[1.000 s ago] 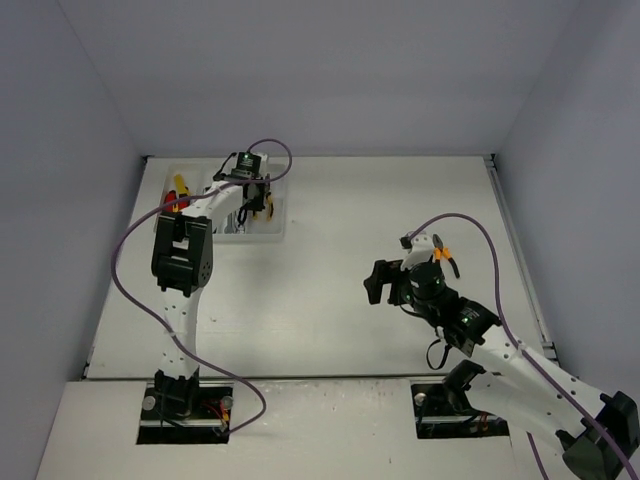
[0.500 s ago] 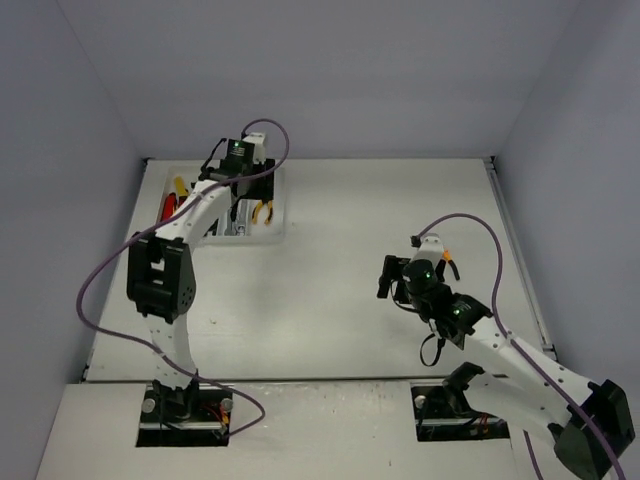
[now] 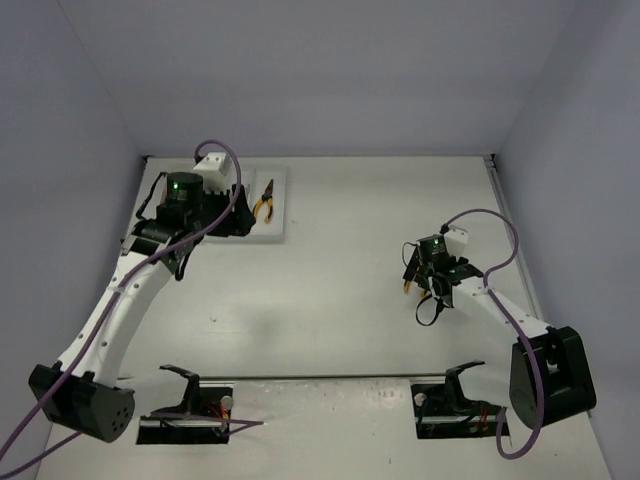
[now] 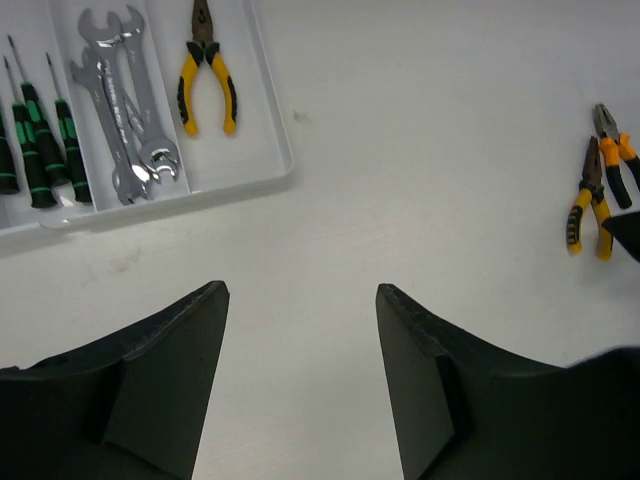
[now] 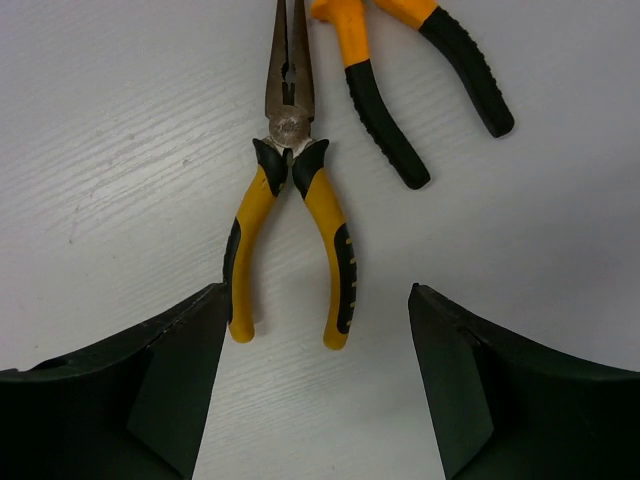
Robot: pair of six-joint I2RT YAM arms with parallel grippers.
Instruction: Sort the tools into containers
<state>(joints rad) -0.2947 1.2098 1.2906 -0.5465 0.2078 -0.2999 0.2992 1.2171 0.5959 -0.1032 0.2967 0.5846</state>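
The white tray lies at the upper left of the left wrist view. It holds green-handled screwdrivers, silver wrenches and yellow-handled pliers in separate compartments. My left gripper is open and empty, raised over bare table in front of the tray. My right gripper is open and hovers just above yellow-handled long-nose pliers. Its jaws stand either side of the handle ends. Orange-handled pliers lie just beyond. In the top view the right gripper covers most of both pliers.
The left arm and its purple cable hide the left part of the tray in the top view; the yellow pliers in it show. Grey walls enclose the table on three sides. Both pairs of pliers on the table also show far right in the left wrist view.
My left gripper has pulled back and up from the tray, leaving yellow-handled pliers in its right compartment. My right gripper has swung over the pliers on the table.
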